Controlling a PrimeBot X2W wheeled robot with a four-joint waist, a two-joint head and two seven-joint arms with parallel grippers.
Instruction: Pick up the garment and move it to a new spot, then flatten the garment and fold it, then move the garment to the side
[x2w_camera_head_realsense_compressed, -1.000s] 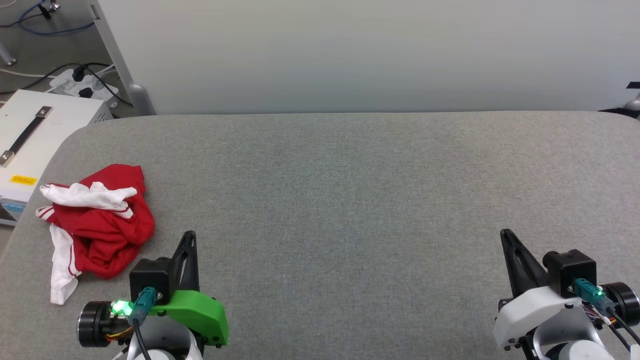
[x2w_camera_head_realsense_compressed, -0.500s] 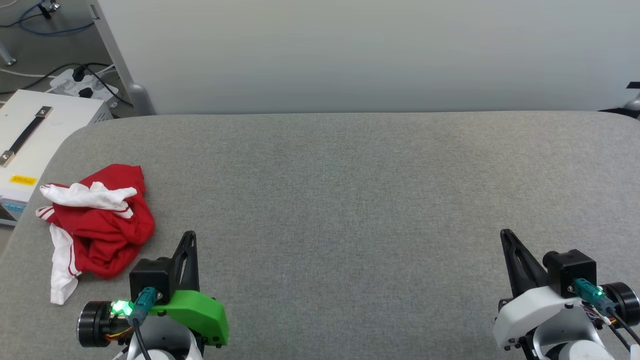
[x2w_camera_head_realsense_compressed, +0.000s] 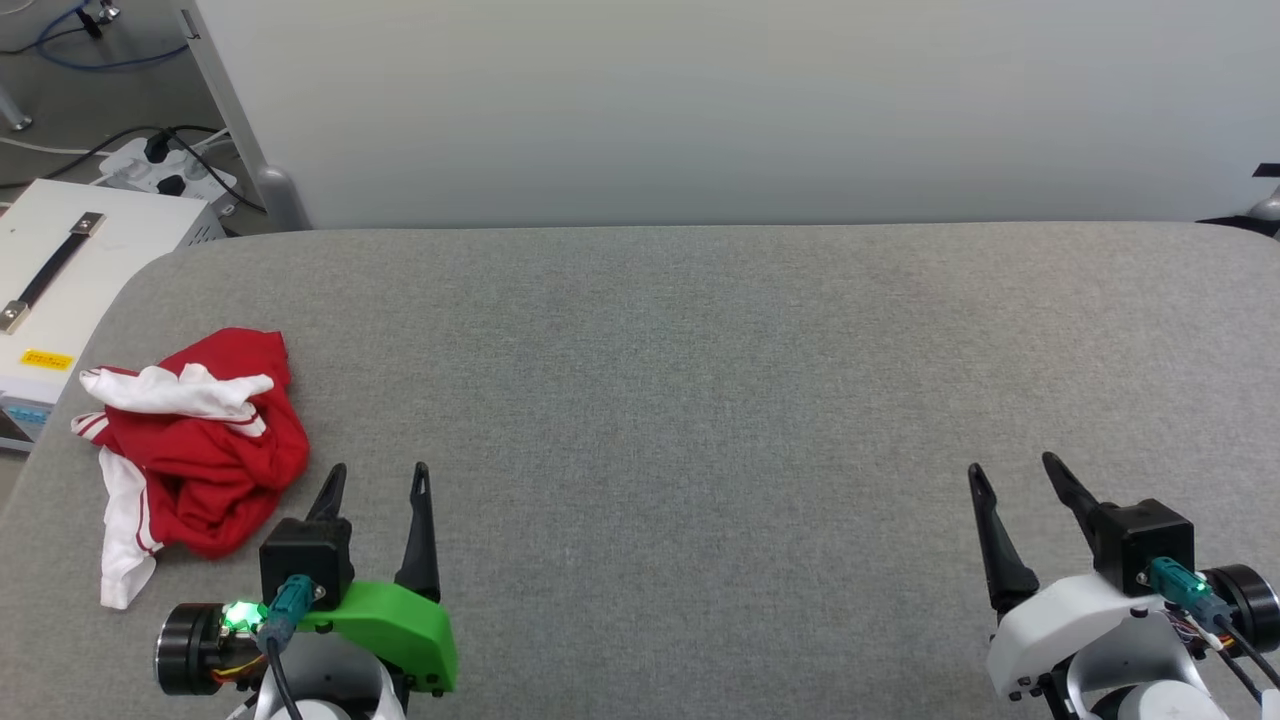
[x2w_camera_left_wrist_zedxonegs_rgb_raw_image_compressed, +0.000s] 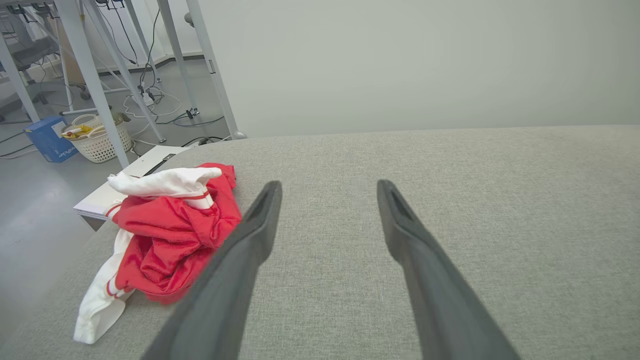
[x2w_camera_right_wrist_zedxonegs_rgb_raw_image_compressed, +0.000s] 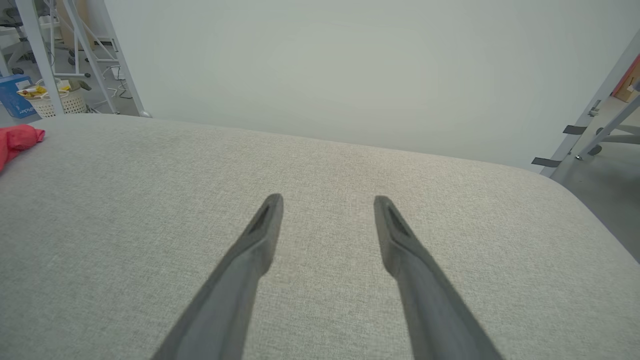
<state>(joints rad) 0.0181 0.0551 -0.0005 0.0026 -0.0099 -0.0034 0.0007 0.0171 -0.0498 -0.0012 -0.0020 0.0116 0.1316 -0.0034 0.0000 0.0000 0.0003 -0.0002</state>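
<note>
The garment (x2w_camera_head_realsense_compressed: 195, 450) lies crumpled in a red heap with white sleeves near the left edge of the grey padded table (x2w_camera_head_realsense_compressed: 700, 380). In the left wrist view the garment (x2w_camera_left_wrist_zedxonegs_rgb_raw_image_compressed: 170, 235) sits just left of my fingers. My left gripper (x2w_camera_head_realsense_compressed: 380, 470) hovers open right beside the heap, a little nearer to me, with nothing between its fingers; it also shows as the left gripper (x2w_camera_left_wrist_zedxonegs_rgb_raw_image_compressed: 327, 187). Far off at the table's right, my right gripper (x2w_camera_head_realsense_compressed: 1010, 465) stands open and empty over bare fabric, seen again as the right gripper (x2w_camera_right_wrist_zedxonegs_rgb_raw_image_compressed: 327, 200). A red corner of the garment (x2w_camera_right_wrist_zedxonegs_rgb_raw_image_compressed: 17, 140) peeks in at that view's left edge.
A white case with a black handle (x2w_camera_head_realsense_compressed: 70, 290) stands on the floor just off the table's left edge, with a power strip and cables (x2w_camera_head_realsense_compressed: 165, 170) behind it. A pale wall panel (x2w_camera_head_realsense_compressed: 700, 110) runs along the table's far edge. A white basket (x2w_camera_left_wrist_zedxonegs_rgb_raw_image_compressed: 97, 142) sits on the floor.
Both grippers have gone from shut to open. The arms and the garment stay where they were.
</note>
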